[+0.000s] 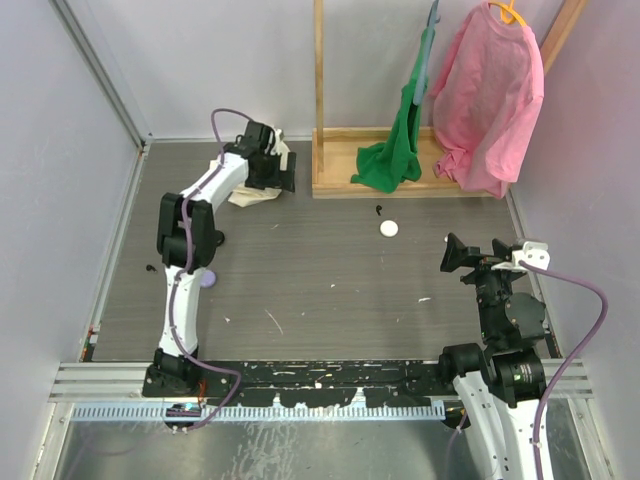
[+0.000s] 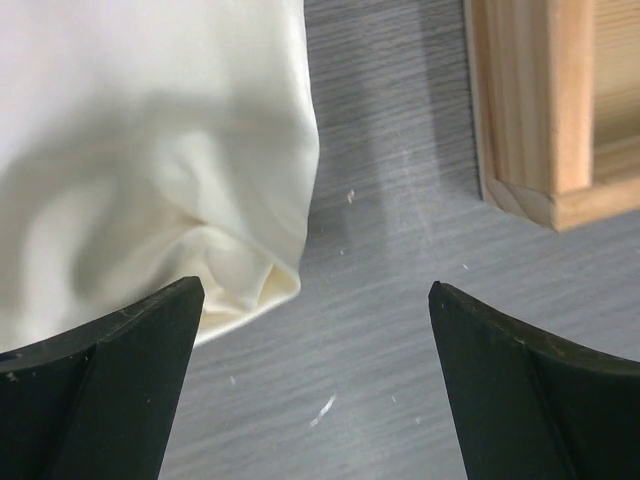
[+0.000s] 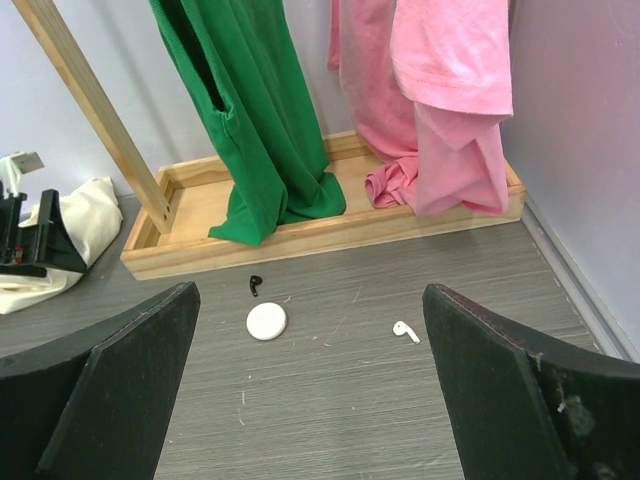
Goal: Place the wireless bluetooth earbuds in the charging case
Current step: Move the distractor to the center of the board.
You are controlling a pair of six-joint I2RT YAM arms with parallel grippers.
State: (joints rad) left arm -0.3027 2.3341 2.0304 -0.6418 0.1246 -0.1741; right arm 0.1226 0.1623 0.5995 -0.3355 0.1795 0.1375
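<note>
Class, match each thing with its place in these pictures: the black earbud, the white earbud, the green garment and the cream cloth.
Things:
1. black earbud
2. white earbud
3. green garment
4. cream cloth

Places:
A. hanging on the wooden rack
B. beside the open left gripper
C. lying between the round white case and the rack's base
D. lying right of the case in the right wrist view

Pairs: 1-C, 2-D, 3-A, 4-B.
</note>
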